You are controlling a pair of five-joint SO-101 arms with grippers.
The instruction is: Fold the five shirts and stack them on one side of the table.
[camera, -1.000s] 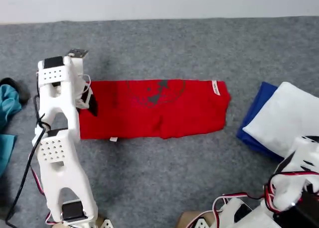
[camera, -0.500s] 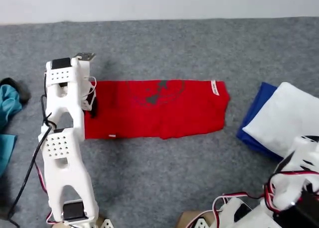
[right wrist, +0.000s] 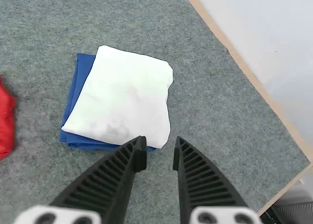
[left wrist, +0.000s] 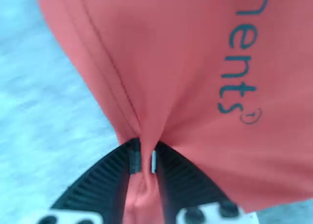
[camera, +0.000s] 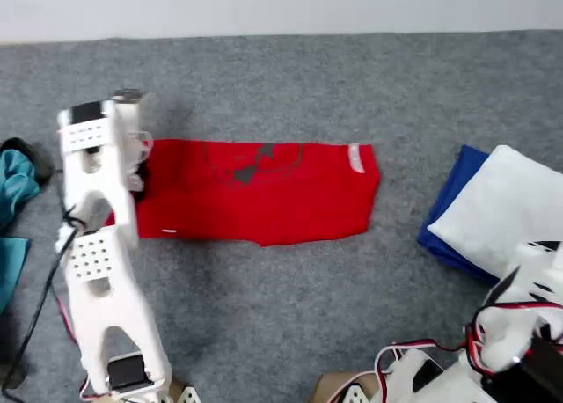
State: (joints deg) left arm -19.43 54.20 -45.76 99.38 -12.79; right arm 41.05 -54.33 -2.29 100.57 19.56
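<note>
A red shirt [camera: 255,192], folded into a long band, lies flat across the middle of the grey table [camera: 290,315]. My left gripper [camera: 136,170] is at the band's left end, shut on a pinch of its cloth; in the left wrist view the red shirt [left wrist: 186,72] bunches between the black fingertips [left wrist: 132,160]. At the right a folded white shirt [camera: 506,209] rests on a folded blue shirt [camera: 447,218]. My right gripper [right wrist: 159,153] hangs open above the table with nothing in it, just short of the white shirt [right wrist: 122,104] and blue shirt [right wrist: 73,99].
A crumpled teal shirt [camera: 13,187] and a dark cloth [camera: 19,150] lie at the left edge. The right arm's base and cables [camera: 493,350] sit at the front right corner. The table's right edge [right wrist: 244,70] runs close beside the stack.
My left arm has swung left, dragging the red shirt with it; the band's right end now lies farther from the blue and white stack. The right arm is still.
</note>
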